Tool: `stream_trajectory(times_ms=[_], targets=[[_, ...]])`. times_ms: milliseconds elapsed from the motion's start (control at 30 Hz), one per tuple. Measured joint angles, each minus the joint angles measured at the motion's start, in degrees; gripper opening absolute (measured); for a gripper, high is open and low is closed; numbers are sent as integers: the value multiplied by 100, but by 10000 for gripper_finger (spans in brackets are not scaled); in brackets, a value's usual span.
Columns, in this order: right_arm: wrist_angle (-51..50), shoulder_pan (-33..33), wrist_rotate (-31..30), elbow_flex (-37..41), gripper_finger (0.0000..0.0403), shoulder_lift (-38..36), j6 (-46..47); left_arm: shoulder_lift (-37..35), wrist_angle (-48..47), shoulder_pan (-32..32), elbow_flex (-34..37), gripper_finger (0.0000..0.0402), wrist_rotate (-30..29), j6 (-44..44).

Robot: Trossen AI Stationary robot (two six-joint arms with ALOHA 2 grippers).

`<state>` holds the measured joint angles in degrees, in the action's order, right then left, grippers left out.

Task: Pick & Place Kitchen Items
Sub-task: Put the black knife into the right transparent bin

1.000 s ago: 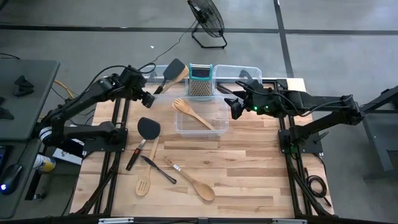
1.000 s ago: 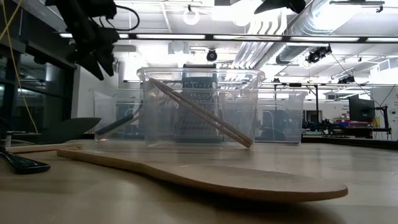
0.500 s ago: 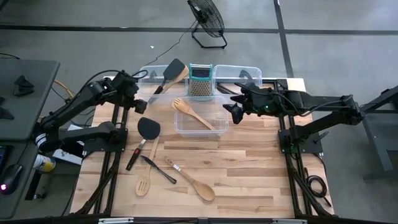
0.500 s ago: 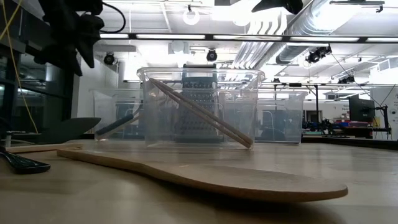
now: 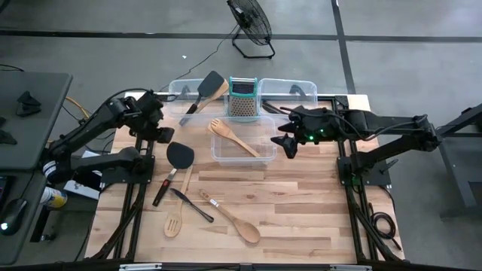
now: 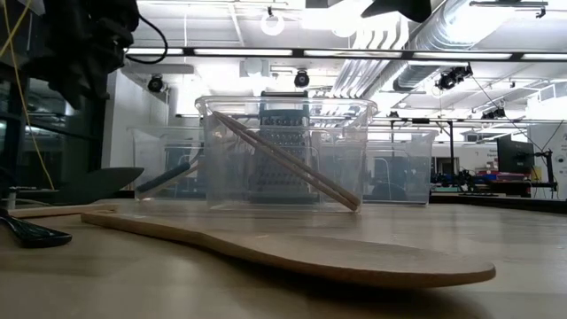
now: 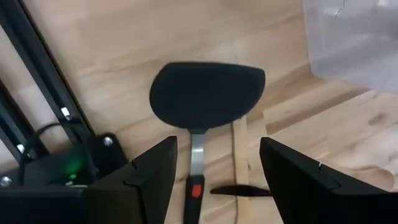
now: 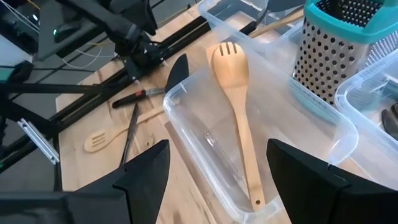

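- Spreading across the wooden worktop, several utensils lie loose, so the picking step looks only partly done.
- Nearer clear bin already holds a wooden fork, leaning corner to corner.
- Left gripper hovers just above the black turner, jaws wide and empty; I'd say it needs to drop and close on the handle.
- Right gripper waits beside that bin, jaws wide, holding nothing.

Pale planked wooden table, clear glossy plastic bin, smooth wooden fork, perforated metal grater
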<state>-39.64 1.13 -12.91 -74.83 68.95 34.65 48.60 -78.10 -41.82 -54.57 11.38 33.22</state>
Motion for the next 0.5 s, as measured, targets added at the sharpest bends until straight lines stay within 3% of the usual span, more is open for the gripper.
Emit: stream_trajectory(times_ms=[133,500], targets=[[-11,0,1,0,260,0,0,0,52,543,0,227,-87,523],[-11,0,8,0,260,0,0,127,149,2631,0,227,-1015,2305]])
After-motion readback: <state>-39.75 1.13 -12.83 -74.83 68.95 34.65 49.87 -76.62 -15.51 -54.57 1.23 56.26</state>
